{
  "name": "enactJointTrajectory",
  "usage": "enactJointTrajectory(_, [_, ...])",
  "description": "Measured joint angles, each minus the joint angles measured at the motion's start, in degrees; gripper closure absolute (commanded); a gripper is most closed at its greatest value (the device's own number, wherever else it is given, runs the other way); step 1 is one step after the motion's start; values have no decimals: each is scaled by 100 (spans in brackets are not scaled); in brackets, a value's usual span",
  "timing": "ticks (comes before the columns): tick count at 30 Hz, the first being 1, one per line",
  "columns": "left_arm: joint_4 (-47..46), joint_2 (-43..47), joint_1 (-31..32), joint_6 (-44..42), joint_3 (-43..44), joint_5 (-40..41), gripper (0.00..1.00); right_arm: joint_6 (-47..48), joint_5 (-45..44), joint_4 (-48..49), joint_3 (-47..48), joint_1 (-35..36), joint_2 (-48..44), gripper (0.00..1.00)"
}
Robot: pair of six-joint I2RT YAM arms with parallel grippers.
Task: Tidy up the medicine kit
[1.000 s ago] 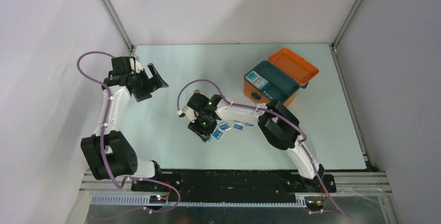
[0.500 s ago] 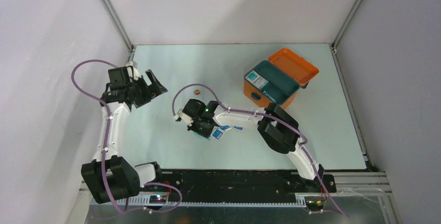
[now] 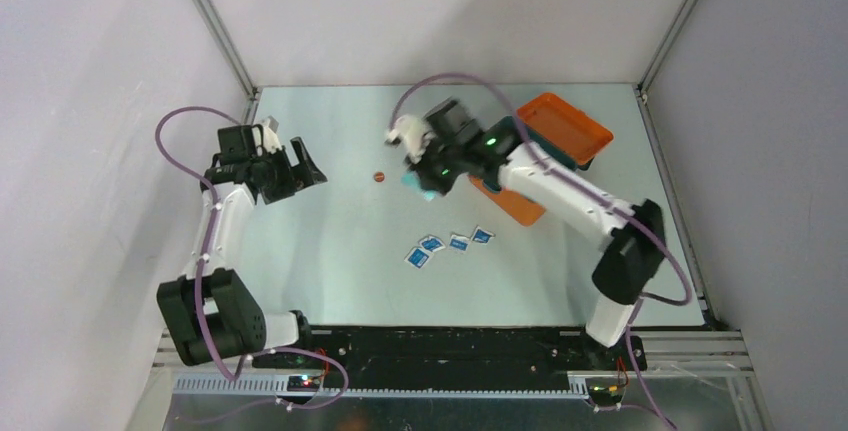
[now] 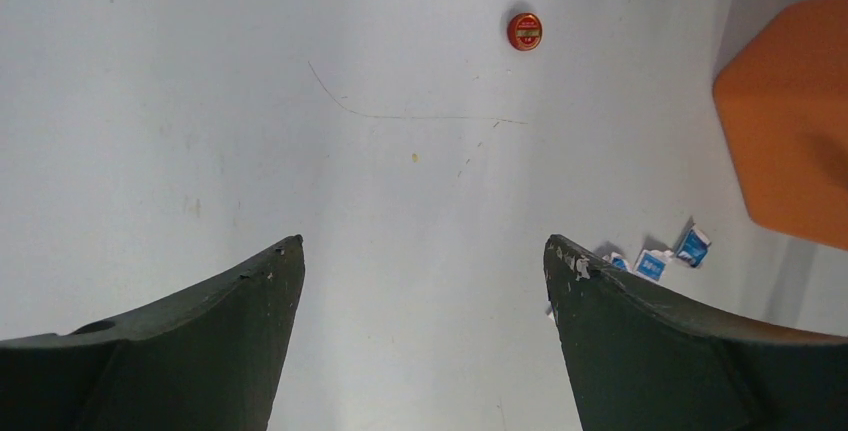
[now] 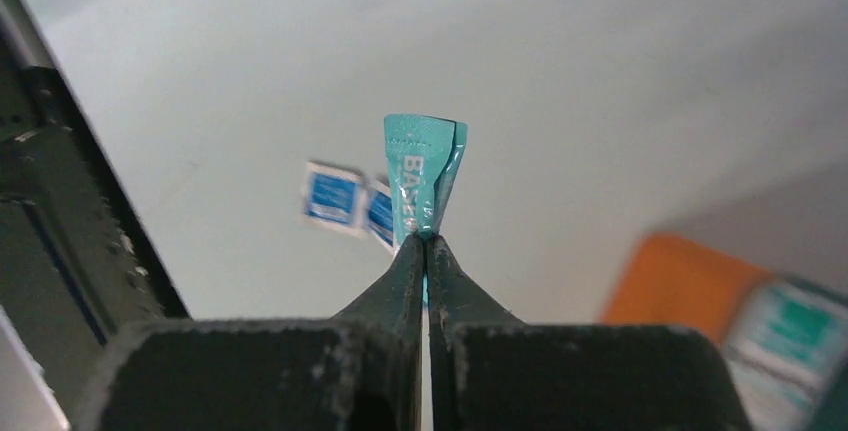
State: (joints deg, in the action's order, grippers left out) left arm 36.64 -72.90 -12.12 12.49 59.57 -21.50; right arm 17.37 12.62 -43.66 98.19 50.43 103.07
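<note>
Sachet (image 5: 420, 176) looks flimsy, pinched by its end in right claw (image 5: 425, 239) near medicine kit (image 3: 570, 129). Empty left claw (image 4: 422, 247) stands released.

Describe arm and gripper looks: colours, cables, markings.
The left arm and right arm have white links and bulky black joints, with a lilac cable looping loose along each. A green light glows on the right wrist. The left gripper and right gripper have dark, tapering fingers with scuffed, whitish-flecked edges. No lettering legible on arms or grippers.
</note>
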Motion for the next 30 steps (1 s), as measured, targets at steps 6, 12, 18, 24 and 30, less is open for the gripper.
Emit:
enactJointTrajectory(6, [-118,-282,155,-417,0,-138,7,787,37,-262,-557,-1668,-1237,100])
enactJointTrajectory(12, [-175,-208,592,-769,2,-192,6,1725,-48,-555,-1550,-3283,-2240,100])
enactJointTrajectory(18, [-186,-210,1062,-1064,2,-227,6,2299,155,-793,-1937,-4013,-2214,100])
enactJointTrajectory(24, [-181,-476,1392,-1266,7,-229,5,2485,538,-874,-2087,-4164,-1902,100])
enactJointTrajectory(30, [-164,-916,1576,-1405,166,-120,4,2487,824,-774,-2118,-4046,-1812,100])
